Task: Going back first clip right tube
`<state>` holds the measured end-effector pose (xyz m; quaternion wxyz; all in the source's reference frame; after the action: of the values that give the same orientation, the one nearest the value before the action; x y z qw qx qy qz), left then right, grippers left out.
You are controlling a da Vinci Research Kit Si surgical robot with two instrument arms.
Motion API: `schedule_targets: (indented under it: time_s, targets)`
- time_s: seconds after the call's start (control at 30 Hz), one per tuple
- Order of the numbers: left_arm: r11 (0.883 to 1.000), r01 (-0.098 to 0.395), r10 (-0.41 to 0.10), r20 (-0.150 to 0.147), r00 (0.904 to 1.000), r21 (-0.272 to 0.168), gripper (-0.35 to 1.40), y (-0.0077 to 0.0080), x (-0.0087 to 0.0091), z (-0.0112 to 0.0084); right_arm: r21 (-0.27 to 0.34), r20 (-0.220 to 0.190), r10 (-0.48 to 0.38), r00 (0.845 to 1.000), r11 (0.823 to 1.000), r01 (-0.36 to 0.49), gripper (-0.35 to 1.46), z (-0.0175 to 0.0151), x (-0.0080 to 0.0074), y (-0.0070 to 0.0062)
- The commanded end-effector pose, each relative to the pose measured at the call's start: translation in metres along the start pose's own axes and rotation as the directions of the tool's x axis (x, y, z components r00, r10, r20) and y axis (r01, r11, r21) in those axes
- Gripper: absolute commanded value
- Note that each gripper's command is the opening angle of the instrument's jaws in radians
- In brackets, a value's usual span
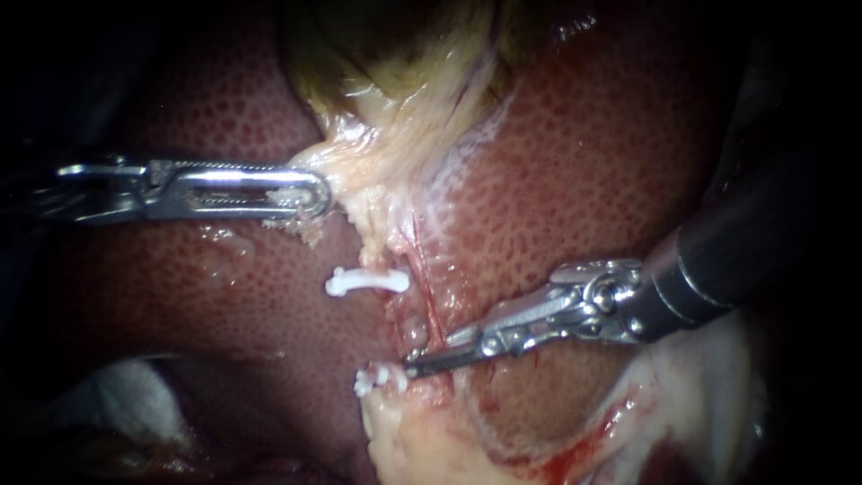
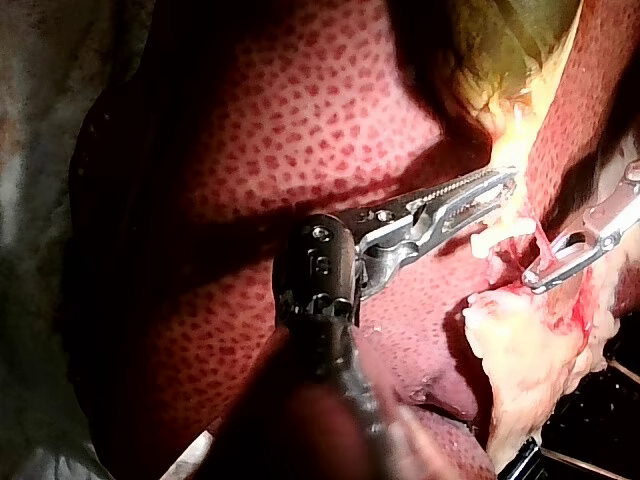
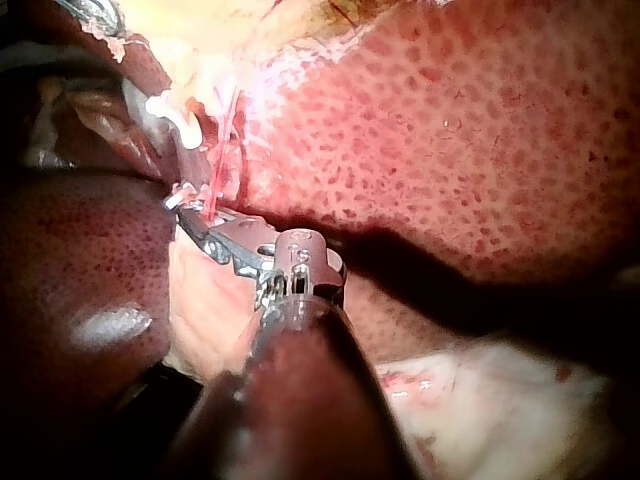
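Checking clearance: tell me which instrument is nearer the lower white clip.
Right. The right instrument's tip sits beside the lower clip; the left instrument holds pale tissue above the upper clip.

Endoscope: close to the small white plastic clip (image 1: 366, 282), facing the tissue head-on. Mottled dark-red liver surface (image 1: 584, 162) lies on both sides of the clip.

Left wrist camera: behind the left instrument (image 2: 503, 180), looking along its shaft toward the clip site, from farther back than the endoscope.

Right wrist camera: behind the right instrument (image 3: 187, 207), very near, with the clip just ahead of its tip.

Shared by all three views: the liver and the pale yellowish tissue strand (image 1: 386, 153) beside the clip.
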<state>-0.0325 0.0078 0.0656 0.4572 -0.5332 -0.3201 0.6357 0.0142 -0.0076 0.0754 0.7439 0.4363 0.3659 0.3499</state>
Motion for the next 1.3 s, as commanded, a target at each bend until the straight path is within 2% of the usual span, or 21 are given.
schedule_targets:
  time_s: [0.03, 0.37, 0.4, 0.43, 0.47, 0.5, 0.53, 0.57, 0.67, 0.8, 0.9, 1.03, 1.13, 1.23, 1.3]
  targets:
    - [1.000, -0.001, 0.001, 0.000, 1.0000, 0.000, -0.35, 0.0000, 0.0000, 0.0000, 0.007, -0.003, 0.002, 1.000, 1.000, -0.002, -0.35, 0.0001, 0.0000, 0.0000]
    - [1.000, -0.001, 0.001, -0.001, 1.0000, 0.001, -0.35, 0.0001, -0.0001, 0.0001, 0.051, -0.031, -0.001, 1.000, 0.999, 0.002, -0.35, 0.0008, -0.0001, 0.0006]
    - [1.000, -0.001, 0.001, -0.001, 1.0000, 0.001, -0.35, 0.0001, -0.0001, 0.0001, 0.067, -0.037, -0.020, 0.999, 0.997, 0.023, -0.35, 0.0009, -0.0002, 0.0008]
    - [1.000, -0.001, 0.001, -0.001, 1.0000, 0.001, -0.35, 0.0001, -0.0001, 0.0001, 0.077, -0.040, -0.039, 0.998, 0.996, 0.042, -0.27, 0.0010, -0.0004, 0.0008]
    - [1.000, -0.001, 0.001, -0.001, 1.0000, 0.001, -0.35, 0.0001, -0.0001, 0.0001, 0.071, -0.049, -0.064, 0.997, 0.995, 0.067, -0.10, 0.0010, -0.0004, 0.0009]
    - [1.000, -0.001, 0.001, -0.001, 1.0000, 0.001, -0.35, 0.0001, -0.0001, 0.0001, 0.046, -0.067, -0.093, 0.993, 0.994, 0.096, 0.08, 0.0011, -0.0005, 0.0008]
    - [1.000, -0.001, 0.001, -0.001, 1.0000, 0.001, -0.35, 0.0001, -0.0001, 0.0001, -0.005, -0.100, -0.093, 0.991, 0.996, 0.093, 0.31, 0.0012, -0.0005, 0.0008]
    - [1.000, -0.001, 0.001, -0.001, 1.0000, 0.001, -0.35, 0.0001, -0.0001, 0.0001, -0.033, -0.119, -0.092, 0.989, 0.996, 0.088, 0.46, 0.0014, -0.0005, 0.0008]
    - [1.000, -0.001, 0.001, -0.001, 1.0000, 0.001, -0.35, 0.0001, -0.0002, 0.0001, -0.075, -0.154, -0.127, 0.980, 0.990, 0.117, 0.49, 0.0016, -0.0003, 0.0010]
    - [1.000, -0.001, 0.001, -0.001, 1.0000, 0.001, -0.35, 0.0001, -0.0002, 0.0001, -0.115, -0.158, -0.223, 0.962, 0.972, 0.206, 0.49, 0.0014, -0.0002, 0.0016]
    - [1.000, -0.001, 0.001, -0.001, 1.0000, 0.001, -0.35, 0.0001, -0.0002, 0.0001, -0.159, -0.152, -0.322, 0.935, 0.941, 0.298, 0.49, 0.0009, -0.0002, 0.0023]
    - [1.000, -0.002, 0.002, -0.002, 1.0000, 0.004, -0.35, 0.0001, -0.0003, 0.0001, -0.170, -0.146, -0.357, 0.923, 0.928, 0.332, 0.49, -0.0002, -0.0007, 0.0029]
    - [1.000, -0.002, 0.002, -0.002, 1.0000, 0.004, -0.35, 0.0000, -0.0003, 0.0001, -0.165, -0.138, -0.387, 0.912, 0.917, 0.364, 0.50, -0.0015, -0.0015, 0.0026]
    - [1.000, -0.002, 0.002, -0.002, 1.0000, 0.003, -0.35, 0.0000, -0.0003, 0.0000, -0.162, -0.125, -0.440, 0.889, 0.893, 0.419, 0.50, -0.0031, -0.0021, 0.0020]
    - [1.000, -0.002, 0.002, -0.002, 1.0000, 0.003, -0.35, 0.0000, -0.0003, 0.0000, -0.157, -0.111, -0.500, 0.859, 0.862, 0.481, 0.50, -0.0045, -0.0022, 0.0012]
